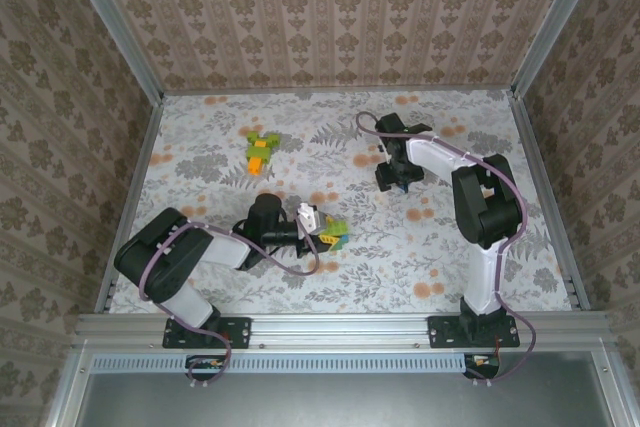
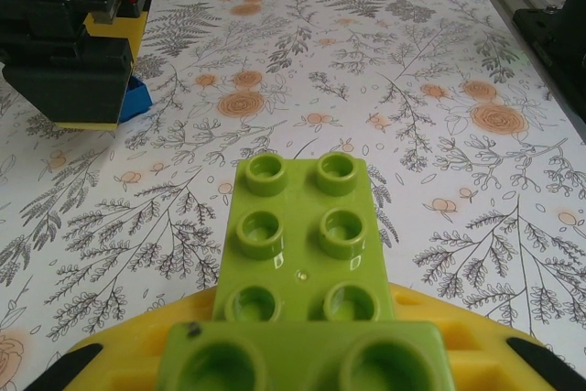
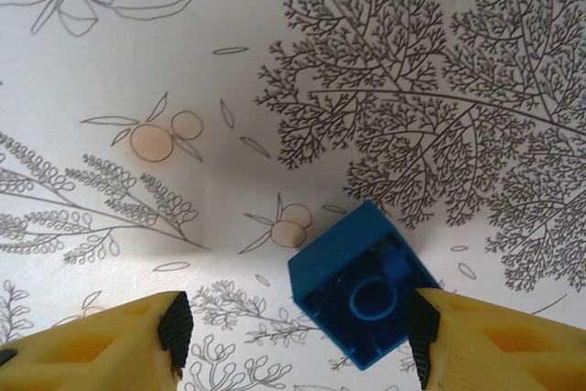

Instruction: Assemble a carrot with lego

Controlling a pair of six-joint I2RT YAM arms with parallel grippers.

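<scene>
Two fingers of the right gripper (image 3: 298,334) stand spread; we find the blue brick (image 3: 360,283) on the table (image 3: 110,61) between them, tipped, closer to the right-hand pad. Left gripper (image 1: 318,226) pinches stacked light green bricks (image 2: 298,226) near the table's middle.

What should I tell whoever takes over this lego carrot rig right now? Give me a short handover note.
Left gripper: shut on a light green brick, near the front middle of the table.
Right gripper: open, fingers either side of a blue brick that lies tipped on the table, hollow underside showing.
Done: a small green-and-orange cluster sits farther back, left of centre; how firmly it is joined is too small to tell.
Left: the carrot is not finished. The held light green brick and the blue brick are both apart from the cluster.
</scene>
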